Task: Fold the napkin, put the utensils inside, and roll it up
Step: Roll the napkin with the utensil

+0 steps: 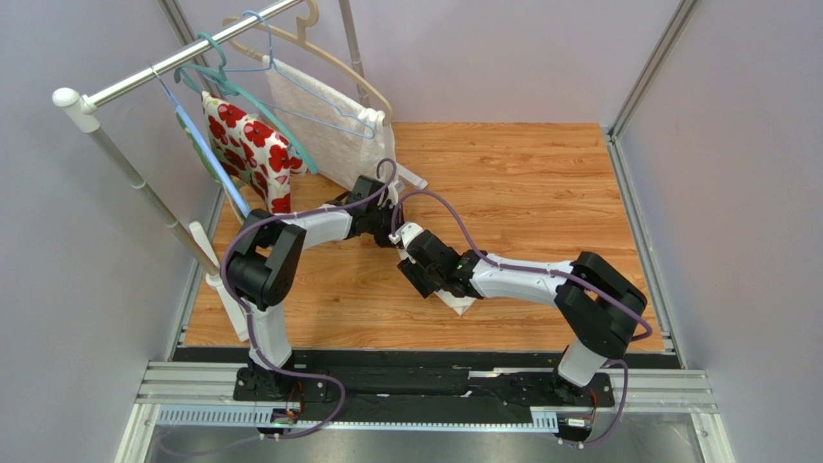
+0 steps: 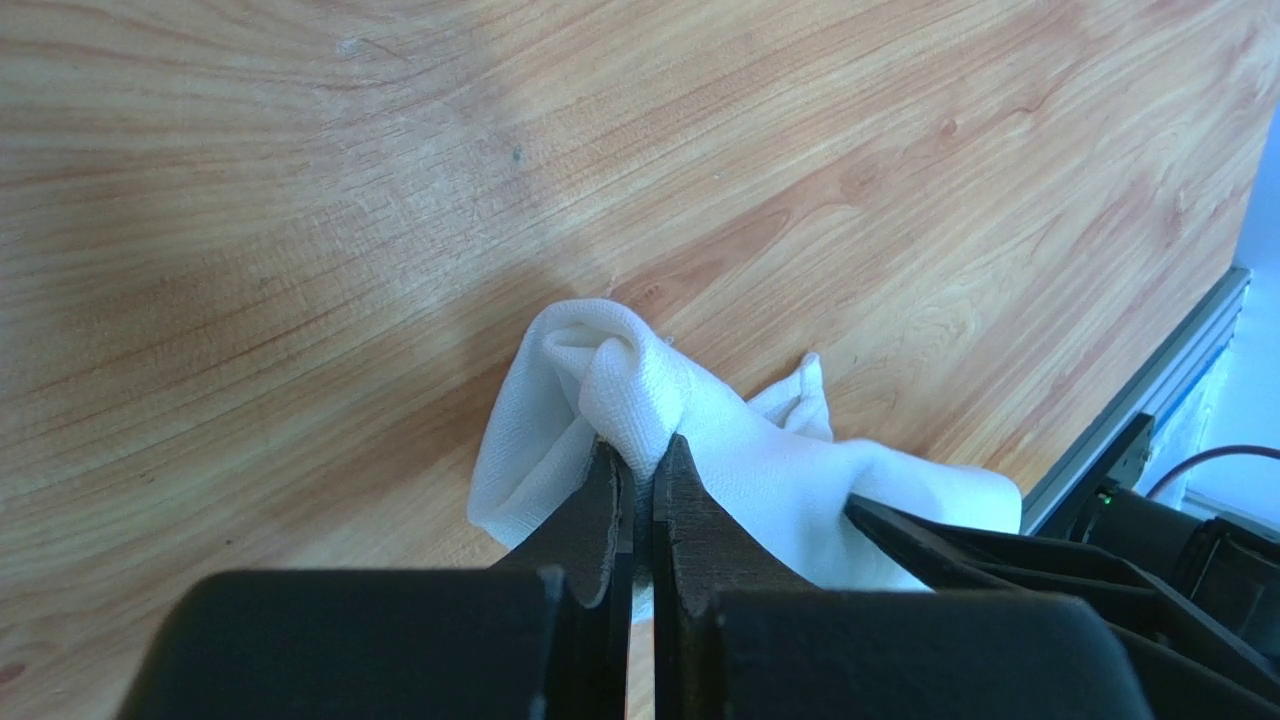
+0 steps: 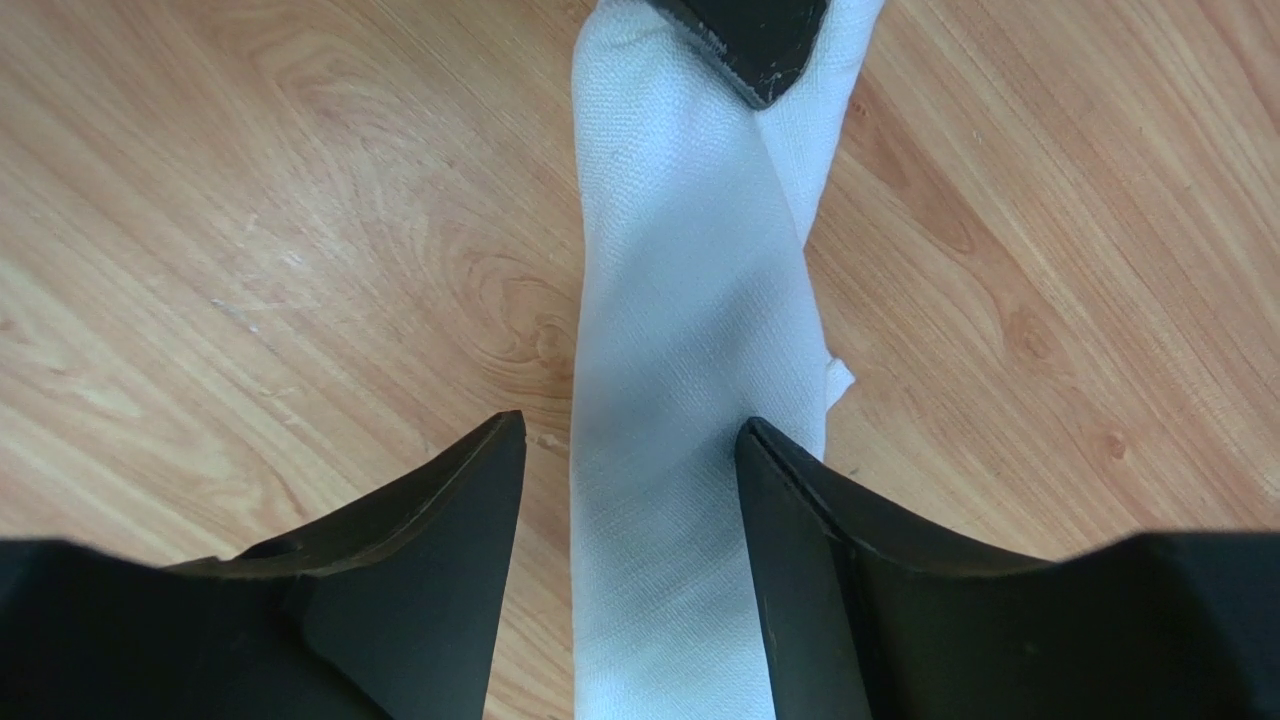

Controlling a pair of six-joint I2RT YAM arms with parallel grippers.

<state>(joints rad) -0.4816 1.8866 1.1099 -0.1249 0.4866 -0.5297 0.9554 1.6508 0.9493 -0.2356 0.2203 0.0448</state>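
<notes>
The napkin (image 3: 684,345) lies on the table (image 2: 301,225) as a narrow, bunched strip, so the folding and much of the rolling look done (no utensils show, and I cannot tell whether they are inside). What remains seems to be tightening or tidying the roll. The left gripper (image 2: 643,495) is clenched on one crumpled end of the cloth. The right gripper (image 3: 631,425) stands spread, its jaws straddling the strip without gripping it.

Light: bright, even, diffuse. Focus: napkin (image 3: 684,300) sharp; my right fingers (image 3: 421,570), nearer than napkin, soft-edged. Shadow: faint, on table (image 3: 226,225) left of napkin.
</notes>
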